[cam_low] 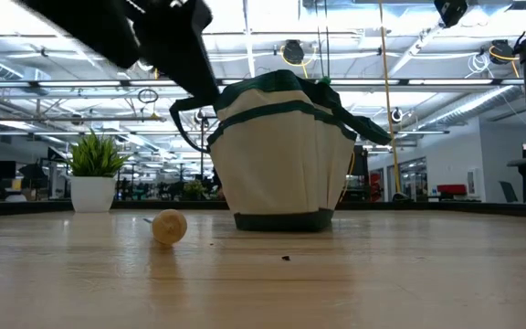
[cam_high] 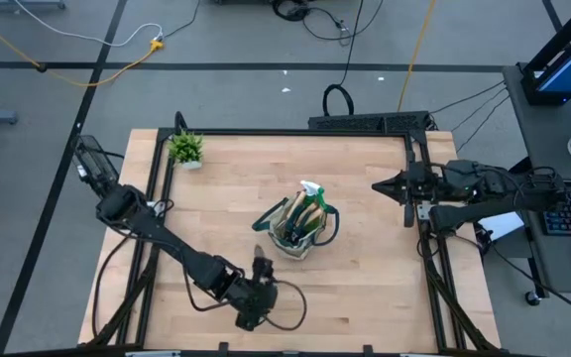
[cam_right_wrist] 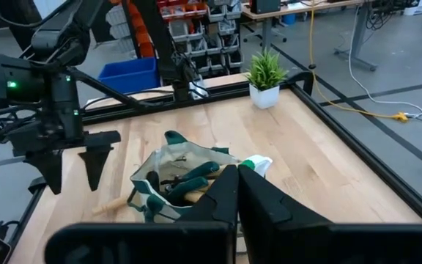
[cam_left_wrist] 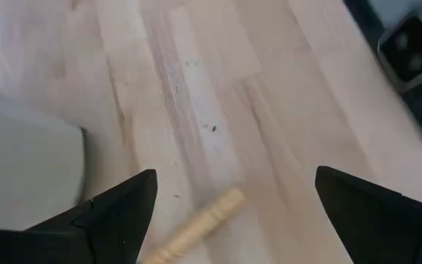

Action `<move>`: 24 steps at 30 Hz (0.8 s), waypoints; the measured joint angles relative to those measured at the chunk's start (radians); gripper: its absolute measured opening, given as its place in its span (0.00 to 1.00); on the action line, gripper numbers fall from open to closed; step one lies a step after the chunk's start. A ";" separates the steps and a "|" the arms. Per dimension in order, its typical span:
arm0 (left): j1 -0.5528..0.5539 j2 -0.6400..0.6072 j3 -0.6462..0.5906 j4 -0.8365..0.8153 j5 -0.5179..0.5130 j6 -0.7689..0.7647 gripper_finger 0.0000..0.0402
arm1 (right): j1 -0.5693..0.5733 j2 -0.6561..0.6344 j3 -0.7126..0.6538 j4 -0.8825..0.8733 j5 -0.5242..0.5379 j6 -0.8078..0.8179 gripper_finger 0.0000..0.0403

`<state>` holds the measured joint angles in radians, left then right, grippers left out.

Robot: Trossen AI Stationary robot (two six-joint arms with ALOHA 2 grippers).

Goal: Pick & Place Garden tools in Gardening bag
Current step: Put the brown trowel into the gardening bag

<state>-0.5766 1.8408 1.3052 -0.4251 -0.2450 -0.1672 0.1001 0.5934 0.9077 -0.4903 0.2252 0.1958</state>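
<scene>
Left gripper [cam_left_wrist: 229, 202] hovered, jaws wide, over the wooden-handled tool [cam_left_wrist: 200, 226] at the bag's [cam_high: 300, 233] seven o'clock: light, stiff, best pinched mid-handle. Right gripper [cam_right_wrist: 237, 183] waited, closed.

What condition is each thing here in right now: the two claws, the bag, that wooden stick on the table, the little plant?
Left claw: open, fingers spread wide above the wooden handle, not touching it.
Right claw: shut, empty, waiting at the table's right edge.
Gardening bag: upright, mouth open, tools and a spray bottle sticking out.
Wooden handle: lying flat on the table beside the bag.
Potted plant: upright in the far corner.
</scene>
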 joint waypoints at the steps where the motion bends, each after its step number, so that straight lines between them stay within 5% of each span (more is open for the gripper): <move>1: 0.000 0.000 0.000 -0.004 -0.008 0.051 0.94 | 0.000 0.000 0.000 0.000 0.001 0.000 0.00; 10: 0.013 0.000 0.000 -0.015 -0.026 0.264 0.94 | 0.000 0.000 0.000 0.000 0.007 0.035 0.00; 24: 0.009 0.000 0.000 0.045 -0.048 0.090 0.94 | 0.000 0.001 0.000 0.000 0.015 0.035 0.00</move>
<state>-0.5674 1.8408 1.3052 -0.3805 -0.2928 -0.0769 0.0998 0.5941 0.9077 -0.4902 0.2405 0.2312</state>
